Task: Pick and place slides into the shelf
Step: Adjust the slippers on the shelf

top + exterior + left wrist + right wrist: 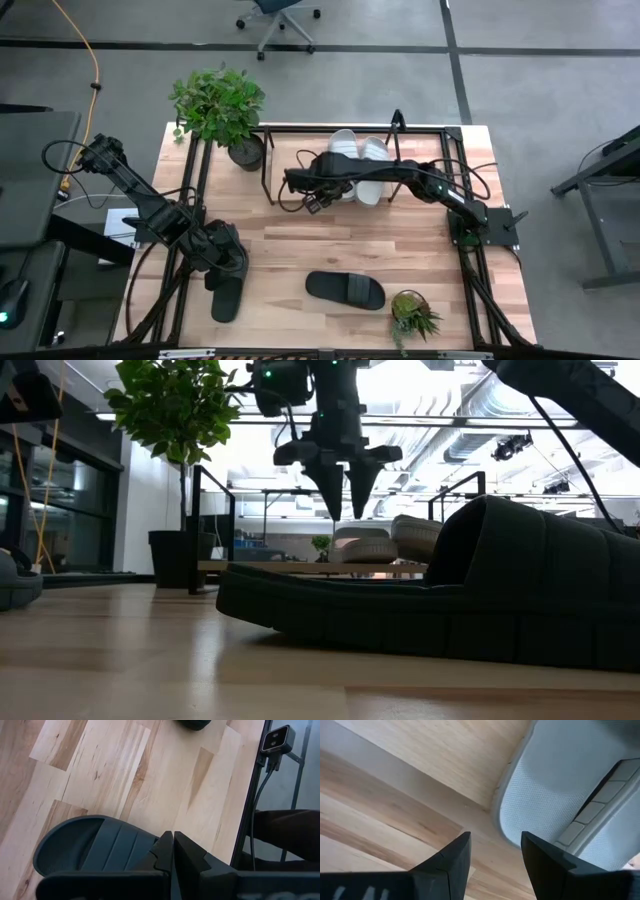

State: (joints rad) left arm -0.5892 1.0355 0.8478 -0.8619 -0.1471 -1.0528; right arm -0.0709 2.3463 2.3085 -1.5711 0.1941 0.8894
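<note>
Right hand [312, 203] fingers apart beside two grey slides [360, 167] in shelf [268, 160], left hand [228, 280] shut above black slide [226, 298] on counter [300, 250]

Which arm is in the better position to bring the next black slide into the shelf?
Left. The left gripper is right above a black slide at the table's left front, fingers shut. The right gripper is open at the shelf, beside the grey slides, far from both black ones.

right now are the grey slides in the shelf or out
In. Both grey slides lie side by side on the shelf board, inside its black frame. The open right gripper hangs beside them.
</note>
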